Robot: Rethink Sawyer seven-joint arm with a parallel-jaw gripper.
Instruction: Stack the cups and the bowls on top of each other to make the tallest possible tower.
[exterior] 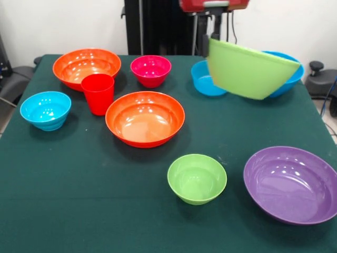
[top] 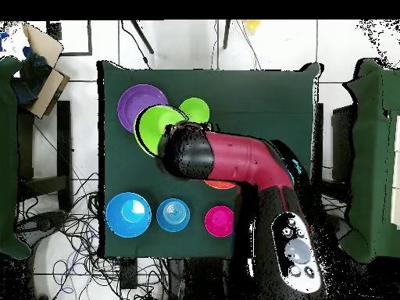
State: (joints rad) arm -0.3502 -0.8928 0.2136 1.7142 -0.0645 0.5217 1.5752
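My gripper is shut on the rim of a large green bowl and holds it tilted in the air above the table's right side. The bowl also shows in the overhead view, next to the arm. Two blue bowls sit behind and below it. Two wide orange bowls, the red cup, the magenta bowl, a third blue bowl, a small green bowl and the purple bowl stand apart on the green table. No nested tower shows.
The red cup stands close between the two orange bowls. In the overhead view the arm hides the middle of the table; the purple bowl and small green bowl lie beside the held bowl. Cables and furniture lie beyond the table edges.
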